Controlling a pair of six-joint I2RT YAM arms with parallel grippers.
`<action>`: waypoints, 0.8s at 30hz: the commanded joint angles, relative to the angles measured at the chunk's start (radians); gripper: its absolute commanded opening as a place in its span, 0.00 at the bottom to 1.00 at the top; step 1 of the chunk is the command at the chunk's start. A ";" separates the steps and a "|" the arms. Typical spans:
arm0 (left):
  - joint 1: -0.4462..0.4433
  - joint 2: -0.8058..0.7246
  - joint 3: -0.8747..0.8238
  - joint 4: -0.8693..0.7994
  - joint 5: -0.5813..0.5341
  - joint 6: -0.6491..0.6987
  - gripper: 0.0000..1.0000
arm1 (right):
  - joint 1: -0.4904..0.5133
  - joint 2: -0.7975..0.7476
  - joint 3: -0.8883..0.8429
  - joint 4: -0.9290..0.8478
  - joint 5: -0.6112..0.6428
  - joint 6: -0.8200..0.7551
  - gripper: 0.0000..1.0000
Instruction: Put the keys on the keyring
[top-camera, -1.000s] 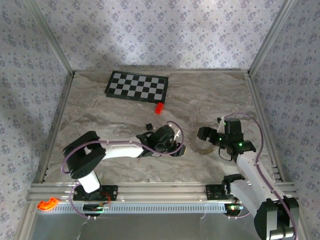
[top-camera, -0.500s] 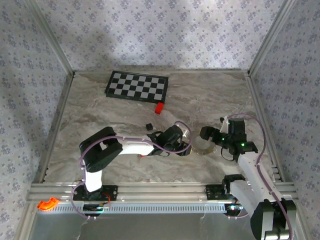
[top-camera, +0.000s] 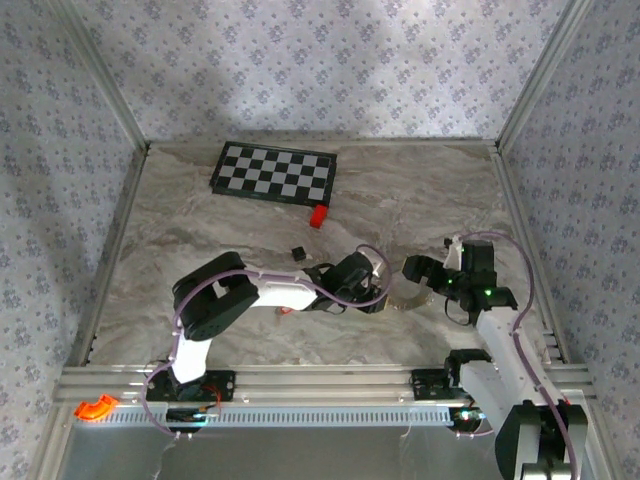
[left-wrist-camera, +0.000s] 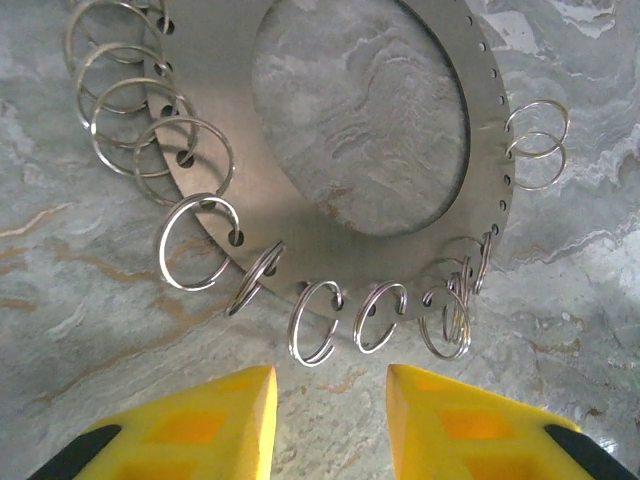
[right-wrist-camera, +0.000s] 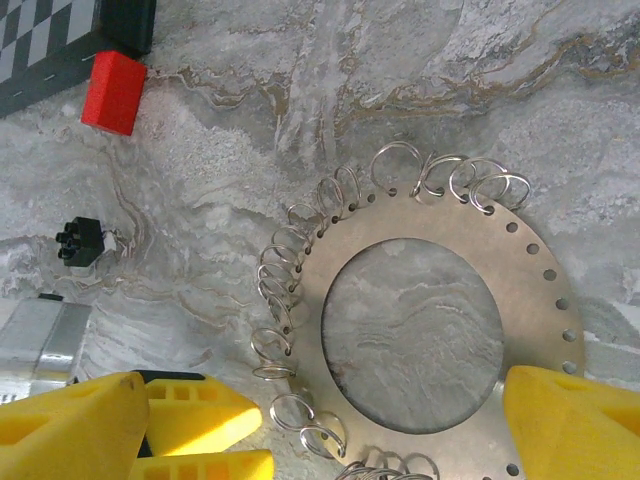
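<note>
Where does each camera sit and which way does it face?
Top external: above, behind the robot, looking down at the table; left arm and right arm show.
Left wrist: looking down at the keyring; left gripper at bottom.
Right wrist: looking down on the keyring; right gripper at bottom corners.
Shared: the keyring; top and right wrist share the red block.

the keyring (left-wrist-camera: 330, 250) is a flat grey metal plate, brushed and dull, hung with split rings (left-wrist-camera: 313, 322) of bright, glossy wire. the table top (left-wrist-camera: 90, 300) looks like marble — smooth, grey-veined. the fingers (left-wrist-camera: 200, 425) of the left gripper (left-wrist-camera: 331, 390) are matt yellow plastic; the red block (right-wrist-camera: 114, 78) looks matt plastic too.
</note>
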 joint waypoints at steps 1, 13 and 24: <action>-0.008 0.016 0.038 -0.001 0.004 -0.003 0.32 | -0.012 -0.013 -0.006 -0.012 -0.033 -0.017 0.93; -0.008 0.031 0.055 -0.031 -0.029 0.011 0.30 | -0.039 -0.016 -0.012 -0.015 -0.052 -0.023 0.93; -0.009 0.059 0.077 -0.044 -0.047 0.014 0.30 | -0.057 -0.016 -0.012 -0.014 -0.062 -0.027 0.93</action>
